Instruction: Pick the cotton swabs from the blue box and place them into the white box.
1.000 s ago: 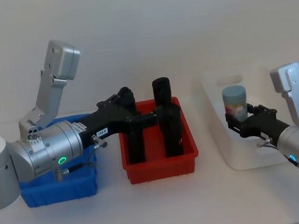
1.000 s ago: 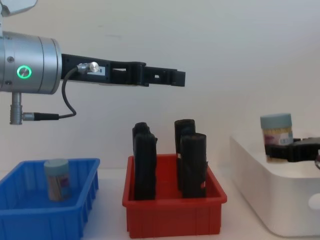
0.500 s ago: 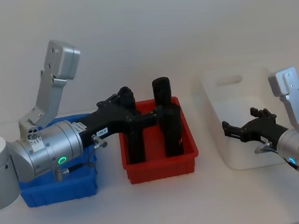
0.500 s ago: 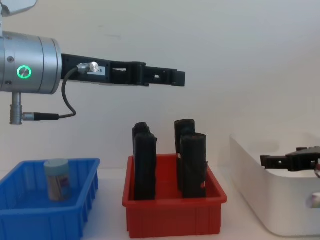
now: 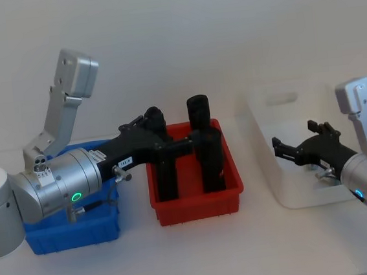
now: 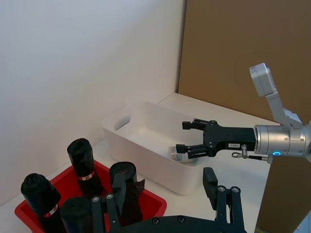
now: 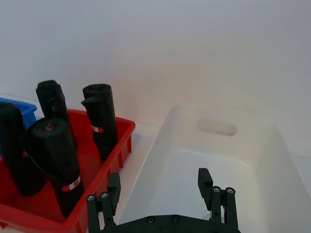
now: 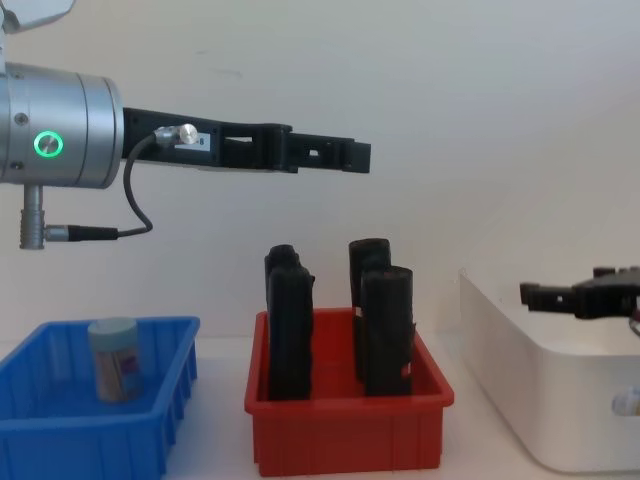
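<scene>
My right hand (image 5: 294,141) sits at the right of the head view, over the white box (image 5: 259,114). Its fingers are spread wide and grip nothing. From the left wrist camera I can see one cotton swab jar (image 6: 176,152) down inside the white box by its near wall, just beside the tip of one finger. I cannot tell whether they touch.

A second cotton swab jar (image 8: 113,358) stands upright in the blue box (image 8: 60,440) at the lower left of the chest view, well apart from both hands.

My left hand (image 8: 360,156) reaches across the upper middle of the chest view, high above the red bin (image 8: 350,440) and the black rolls (image 8: 385,330) standing in it. The left wrist camera shows its fingers spread and empty. All three boxes rest side by side on the worktop (image 5: 201,253), with blue at left, red in the middle and white at right.
</scene>
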